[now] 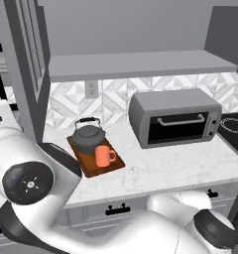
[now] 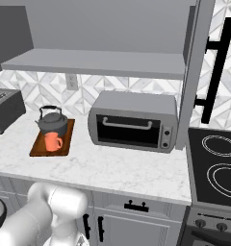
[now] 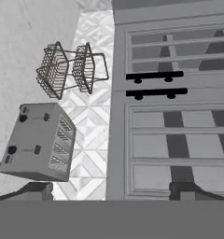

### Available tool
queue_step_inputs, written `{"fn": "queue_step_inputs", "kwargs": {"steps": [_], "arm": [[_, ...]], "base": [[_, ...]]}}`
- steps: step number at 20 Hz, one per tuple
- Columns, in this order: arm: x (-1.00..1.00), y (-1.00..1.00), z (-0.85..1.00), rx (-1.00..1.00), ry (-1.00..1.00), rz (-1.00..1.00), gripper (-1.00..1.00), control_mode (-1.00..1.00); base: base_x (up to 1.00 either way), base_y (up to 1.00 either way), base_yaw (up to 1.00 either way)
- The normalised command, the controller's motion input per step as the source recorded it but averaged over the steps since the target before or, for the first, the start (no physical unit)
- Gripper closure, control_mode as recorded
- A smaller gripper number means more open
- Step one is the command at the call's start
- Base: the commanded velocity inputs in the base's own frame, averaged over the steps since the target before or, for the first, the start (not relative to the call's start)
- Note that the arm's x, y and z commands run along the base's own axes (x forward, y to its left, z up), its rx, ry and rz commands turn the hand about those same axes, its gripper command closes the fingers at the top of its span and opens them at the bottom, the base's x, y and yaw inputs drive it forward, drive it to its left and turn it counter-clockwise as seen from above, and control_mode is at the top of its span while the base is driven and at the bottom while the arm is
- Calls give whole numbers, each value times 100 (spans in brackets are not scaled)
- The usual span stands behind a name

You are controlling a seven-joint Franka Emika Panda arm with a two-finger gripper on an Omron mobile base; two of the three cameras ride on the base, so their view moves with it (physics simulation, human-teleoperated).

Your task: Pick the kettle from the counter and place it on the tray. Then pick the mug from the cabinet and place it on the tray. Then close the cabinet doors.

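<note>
Kettle (image 1: 88,135) and mug (image 1: 104,156) both sit on the tray (image 1: 113,165), which lies on the counter (image 1: 165,163) to the left of a grey toaster oven (image 1: 173,117). You can see the kettle on the far half of the tray, squat and dark grey with its thin black handle arched over the lid; the small orange mug stands just in front of it on the near half, handle pointing right. In the right base view the same tray (image 2: 36,147) lies between a toaster (image 2: 6,109) at the left edge and the toaster oven (image 2: 133,120), with a black stovetop (image 2: 214,168) at the far right.

Above the counter the cabinet (image 1: 141,63) shows its plain grey shelf, and one cabinet door (image 2: 193,72) stands swung out edge-on beside the oven. Through the hand camera you look at panelled grey doors (image 3: 179,126) with two black bar handles (image 3: 155,84) close together, a wire rack (image 3: 69,69) and the toaster (image 3: 37,142) beside them. The gripper (image 3: 111,189) is spread wide, its two dark tips far apart, holding nothing.
</note>
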Motion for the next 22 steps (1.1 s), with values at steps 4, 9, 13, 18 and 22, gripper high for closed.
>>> {"fn": "queue_step_inputs", "kwargs": {"steps": [4,9,13,18,22], "arm": [[39,-8,-6,0,12,-9,-100,-100],[25,-33,-14,-1,13,-3,-100,-100],[7,-58,-15,0,10,-6,-100,-100],[5,-76,-16,0,2,-12,-100,-100],[38,-74,-5,0,0,-18,-100,-100]], "base": [[0,0,0],[0,0,0],[0,0,0],[0,0,0],[0,0,0]]}}
